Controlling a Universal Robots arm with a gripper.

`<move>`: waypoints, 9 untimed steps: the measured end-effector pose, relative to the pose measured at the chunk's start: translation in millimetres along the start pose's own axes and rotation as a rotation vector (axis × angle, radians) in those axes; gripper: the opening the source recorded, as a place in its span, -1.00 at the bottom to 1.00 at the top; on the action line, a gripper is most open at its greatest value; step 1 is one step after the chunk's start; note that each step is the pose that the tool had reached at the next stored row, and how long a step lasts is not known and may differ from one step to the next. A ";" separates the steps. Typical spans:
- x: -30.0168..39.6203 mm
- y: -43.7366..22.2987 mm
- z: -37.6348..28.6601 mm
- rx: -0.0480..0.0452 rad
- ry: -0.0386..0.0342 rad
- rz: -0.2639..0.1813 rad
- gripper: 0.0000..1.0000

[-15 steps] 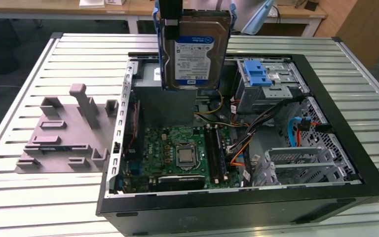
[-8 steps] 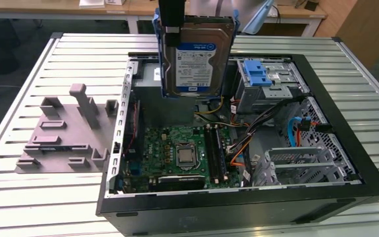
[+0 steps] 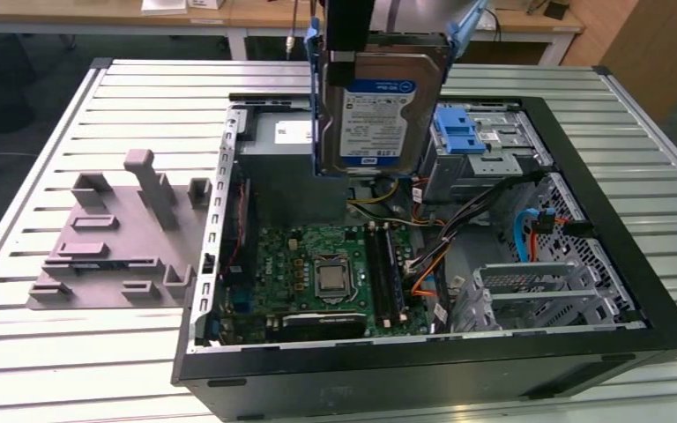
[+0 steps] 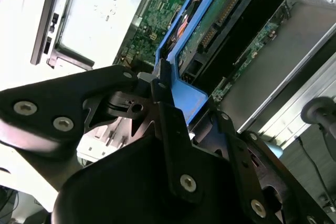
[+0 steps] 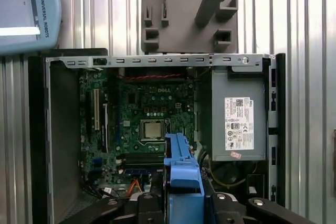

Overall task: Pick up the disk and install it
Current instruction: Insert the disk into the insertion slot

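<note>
The disk (image 3: 380, 119), a silver drive with a white-and-blue label in a blue carrier frame, hangs upright above the open computer case (image 3: 433, 370), over its rear half. My gripper (image 3: 351, 66) is shut on the disk's upper end, black fingers (image 4: 165, 114) clamping the carrier. In the second wrist view the disk (image 4: 210, 19) runs away from the gripper (image 4: 184, 103), its green circuit side showing. In the first wrist view the disk's blue edge (image 5: 181, 163) sticks out from the gripper (image 5: 181, 203) over the motherboard (image 5: 149, 114).
The metal drive bay with a blue latch piece (image 3: 468, 132) sits in the case on the exterior view's right of the disk. A grey slotted stand (image 3: 115, 238) lies on the slatted table (image 3: 33, 352). Cables (image 3: 479, 220) and a power supply (image 5: 239, 124) are inside the case.
</note>
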State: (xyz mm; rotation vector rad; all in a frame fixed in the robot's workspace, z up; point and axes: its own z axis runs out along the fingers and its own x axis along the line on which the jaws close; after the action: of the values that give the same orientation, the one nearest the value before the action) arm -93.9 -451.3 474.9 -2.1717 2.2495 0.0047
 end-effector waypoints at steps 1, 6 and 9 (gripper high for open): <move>1.4 -0.8 0.2 0.0000 0.0000 0.000 -0.27; 14.1 -1.5 1.0 0.0001 -0.0001 0.000 -0.27; 24.8 -1.9 1.8 0.0001 -0.0001 0.000 -0.27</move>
State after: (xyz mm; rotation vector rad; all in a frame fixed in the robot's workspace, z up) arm -92.9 -476.2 472.8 -2.1716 2.2495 0.0047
